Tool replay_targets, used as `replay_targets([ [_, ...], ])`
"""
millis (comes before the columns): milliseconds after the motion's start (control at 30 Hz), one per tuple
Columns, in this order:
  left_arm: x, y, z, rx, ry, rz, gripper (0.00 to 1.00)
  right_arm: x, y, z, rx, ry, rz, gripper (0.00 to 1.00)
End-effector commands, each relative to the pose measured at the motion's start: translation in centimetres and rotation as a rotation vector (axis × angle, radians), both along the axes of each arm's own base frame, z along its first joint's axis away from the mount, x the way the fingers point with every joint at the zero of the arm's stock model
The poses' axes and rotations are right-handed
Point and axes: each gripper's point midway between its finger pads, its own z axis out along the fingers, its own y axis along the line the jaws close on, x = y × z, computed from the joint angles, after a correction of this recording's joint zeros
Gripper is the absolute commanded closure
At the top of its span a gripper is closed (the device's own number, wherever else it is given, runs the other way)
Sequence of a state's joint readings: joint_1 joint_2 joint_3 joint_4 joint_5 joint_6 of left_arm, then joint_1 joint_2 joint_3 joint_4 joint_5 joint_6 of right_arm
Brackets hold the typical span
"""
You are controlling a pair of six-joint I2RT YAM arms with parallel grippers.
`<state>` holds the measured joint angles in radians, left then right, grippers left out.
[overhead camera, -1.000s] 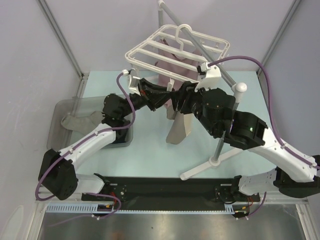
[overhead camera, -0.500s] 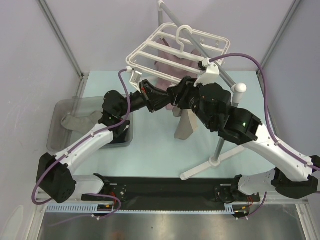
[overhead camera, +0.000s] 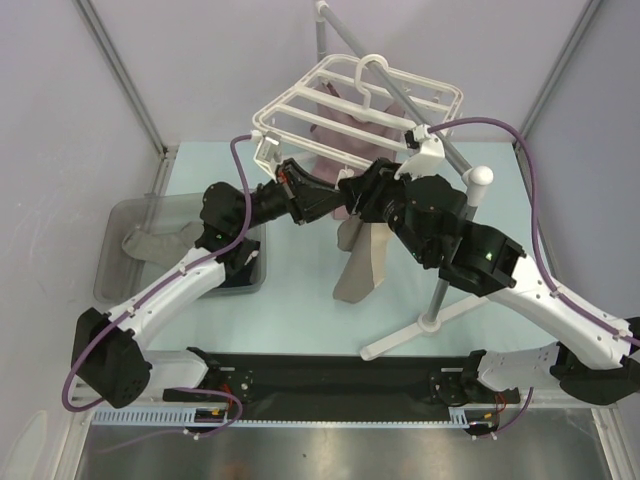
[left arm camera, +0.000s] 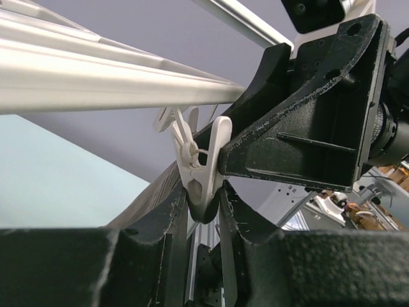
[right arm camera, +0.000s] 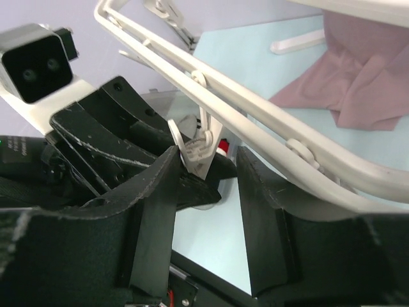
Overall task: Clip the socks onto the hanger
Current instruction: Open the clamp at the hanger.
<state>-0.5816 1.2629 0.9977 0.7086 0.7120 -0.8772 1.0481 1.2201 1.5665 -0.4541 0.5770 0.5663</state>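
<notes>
The left claw (left arm camera: 203, 206) is pressed together on the lower end of a small white clip (left arm camera: 202, 167), both fingers touching the plastic. The clip stands upright between them and hangs from a white bar just above.

The right claw (right arm camera: 208, 161) faces the left one from the opposite side, its fingers spread with the same clip in the gap. One fingertip (left arm camera: 238, 161) touches the clip's upper wing. The other finger stands clear of the clip, so this claw is not pinching it.

Directly above both claws runs the rim of the hanger (right arm camera: 268, 125), a white frame with parallel crossbars that tilts in the overhead view. Its hook sits on a sloping grey pole (overhead camera: 452, 160) beyond the claws.

Below the right claw and a little behind it, a mauve cloth (overhead camera: 362, 265) hangs from the frame, its lower end reaching toward the pale blue worktop (overhead camera: 300, 300).

Well away to the left of the left claw, near that arm's elbow, a clear grey bin (overhead camera: 112, 280) stands on the worktop. A light grey sock (overhead camera: 160, 241) lies inside it. A dark heap (overhead camera: 243, 276) lies in the same bin, mostly hidden under the left arm and too covered to name.
</notes>
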Motion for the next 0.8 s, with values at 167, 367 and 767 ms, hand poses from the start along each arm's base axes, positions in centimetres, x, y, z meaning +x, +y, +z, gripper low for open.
replay_targets([
  [167,-1.9,0.2,2.1,-0.049,-0.052,-0.071,1.00,1.6,-0.9,2.6,0.146,-0.046,-0.054,0.54],
  [367,-1.9,0.1,2.0,-0.049,-0.049,-0.081,1.00,2.4,-1.2,3.0,0.190,-0.052,-0.060,0.54],
  [767,-1.6,-0.2,1.6,-0.052,-0.040,-0.091,1.00,3.0,-1.5,2.5,0.214,-0.049,-0.060,0.59],
])
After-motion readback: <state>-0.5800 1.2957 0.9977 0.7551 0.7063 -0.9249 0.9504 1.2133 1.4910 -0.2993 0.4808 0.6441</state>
